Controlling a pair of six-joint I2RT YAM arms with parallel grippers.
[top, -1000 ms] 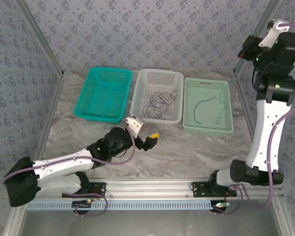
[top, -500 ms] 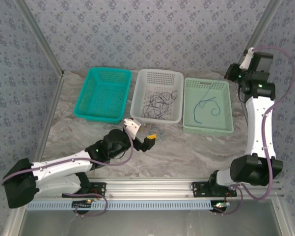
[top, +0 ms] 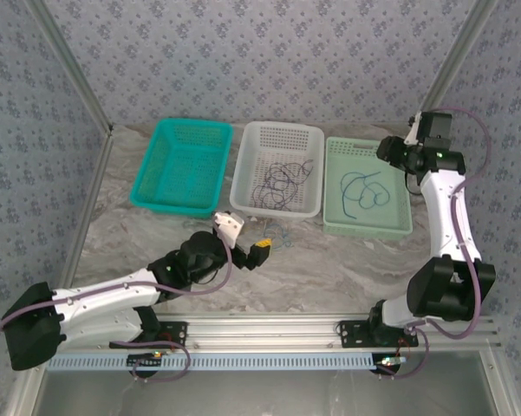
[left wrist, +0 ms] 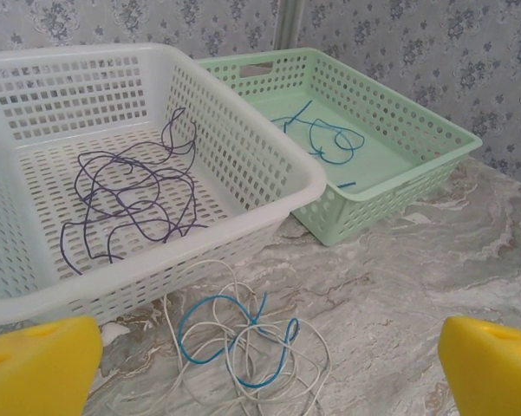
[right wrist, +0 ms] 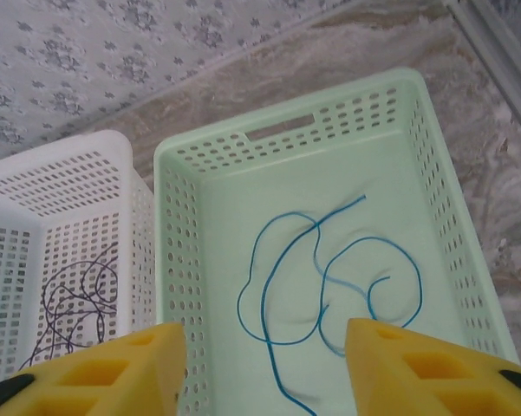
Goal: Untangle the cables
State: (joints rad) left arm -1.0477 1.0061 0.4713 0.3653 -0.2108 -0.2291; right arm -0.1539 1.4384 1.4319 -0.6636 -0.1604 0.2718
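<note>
**Both jaws open and empty, one tangle on the worktop**

Three baskets stand in a row at the far side of the marbled worktop (top: 347,260): a teal basket (top: 191,124) on the left, a white basket (top: 277,127) in the middle and a pale green basket (top: 368,229) on the right. The white and green baskets stand just beside each other.

The cables lie in three places. A bundle of dark cables (top: 280,184) lies looped on the floor of the white basket. Two blue cables lie on the floor of the green basket, one in a long open curve and one curled in loose loops across it. A small tangle (left wrist: 238,338) rests on the bare worktop just in front of the near wall of the white basket. It is made of a knotted blue cable (left wrist: 210,305) wound through a thin white cable (left wrist: 308,364).

The left jaws sit low over the worktop, pointing at that tangle. The yellow left fingers (left wrist: 39,368) are spread wide and hold nothing. The tangle lies ahead of them and between their lines, not touching them.

The right jaws hang above the green basket, looking down into it. The yellow right fingers (right wrist: 113,373) stand well apart, and nothing is gripped between them. The two blue cables lie flat below them, clear of both fingers
</note>
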